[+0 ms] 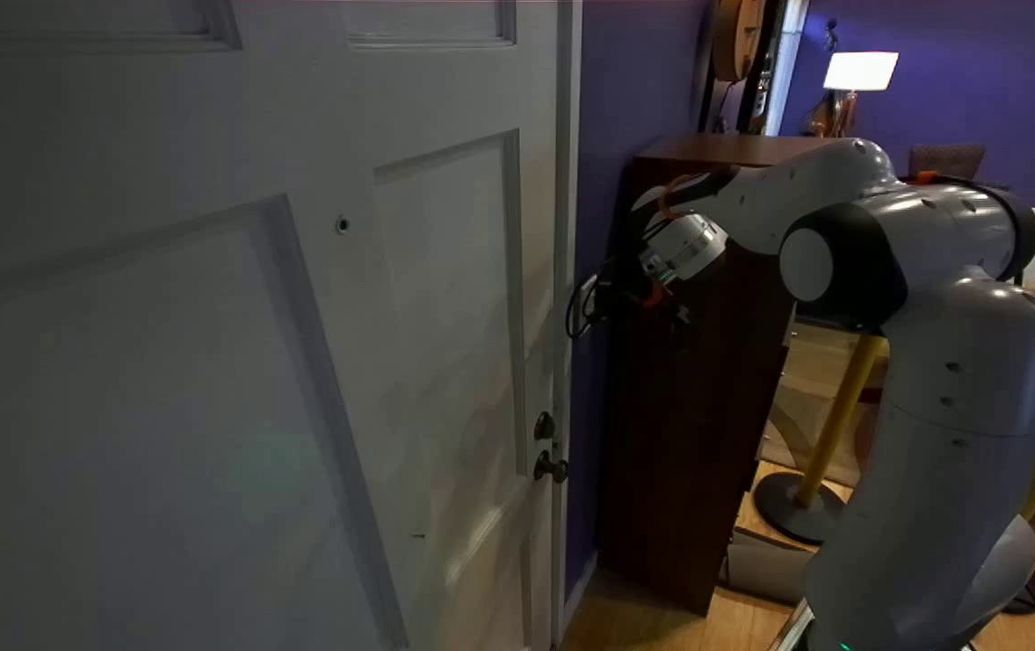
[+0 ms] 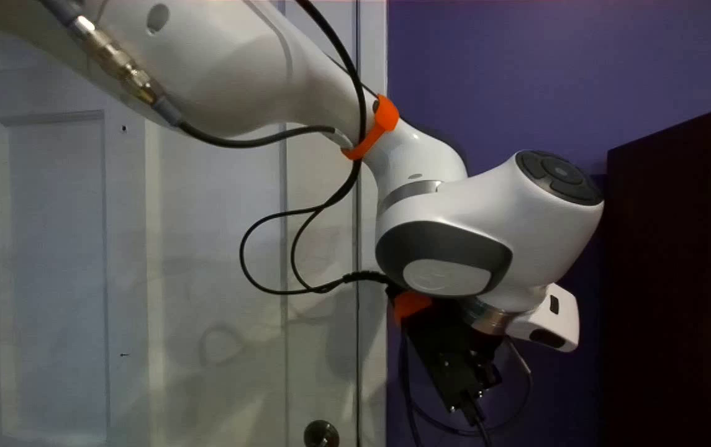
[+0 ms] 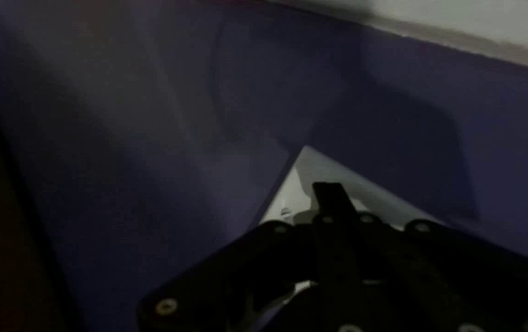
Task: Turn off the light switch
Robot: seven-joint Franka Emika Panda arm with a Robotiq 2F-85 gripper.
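Small white rect. light-switch plate (image 3: 298,184) sat on flat purple wall (image 3: 190,138), partly hidden | black jointed claw (image 3: 330,190) was pressed tog. in front, contact unclear | prog.: reach looked approx. done; toggle unseen, flip prob. remained

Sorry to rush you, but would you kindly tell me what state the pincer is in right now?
Pincer: closed, holding nothing that shows; in the wrist view it overlaps the white switch plate, but contact cannot be told.
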